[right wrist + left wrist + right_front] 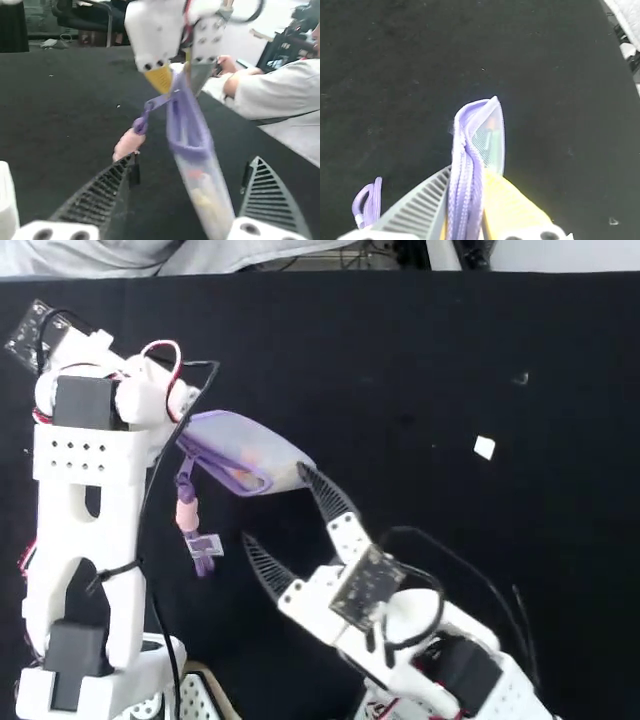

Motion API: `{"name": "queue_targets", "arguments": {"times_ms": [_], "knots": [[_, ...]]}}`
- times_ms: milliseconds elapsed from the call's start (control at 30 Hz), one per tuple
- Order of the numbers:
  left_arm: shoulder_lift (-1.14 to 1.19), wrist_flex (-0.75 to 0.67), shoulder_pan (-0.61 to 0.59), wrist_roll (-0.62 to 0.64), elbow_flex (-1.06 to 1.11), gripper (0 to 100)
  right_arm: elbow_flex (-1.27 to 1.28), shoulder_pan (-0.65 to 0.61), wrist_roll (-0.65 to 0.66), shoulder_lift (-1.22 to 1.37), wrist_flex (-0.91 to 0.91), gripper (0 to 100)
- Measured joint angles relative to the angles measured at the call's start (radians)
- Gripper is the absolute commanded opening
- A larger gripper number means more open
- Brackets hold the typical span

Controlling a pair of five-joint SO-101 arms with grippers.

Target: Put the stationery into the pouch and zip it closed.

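Clamping the left end of the purple see-through pouch (240, 452), my left gripper (468, 175) has its grey and yellow fingers shut tight on the zip edge. The pouch stretches right from there over the black table (450, 360), with pale stationery (200, 192) showing through its clear side. My right gripper (272, 505) is moving with fingers spread wide, the pouch's right end between them and the far tip at its corner. A purple strap (186, 478) with a pink charm (187, 512) hangs near the left end. A small white piece (484, 447) lies well apart, far right.
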Motion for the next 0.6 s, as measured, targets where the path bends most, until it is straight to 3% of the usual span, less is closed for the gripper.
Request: {"name": "queue_targets", "arguments": {"times_ms": [233, 433, 600], "knots": [[0.0, 0.0, -0.003, 0.014, -0.023, 3, 0.126, -0.091, 0.0, -0.008, -0.118, 32.8], [0.0, -0.002, -0.003, 0.014, -0.023, 3, 0.275, -0.11, 0.002, -0.008, -0.316, 23.0], [0.0, -0.002, -0.003, 0.014, -0.026, 3, 0.259, -0.095, 0.002, -0.005, -0.307, 29.9]]}}
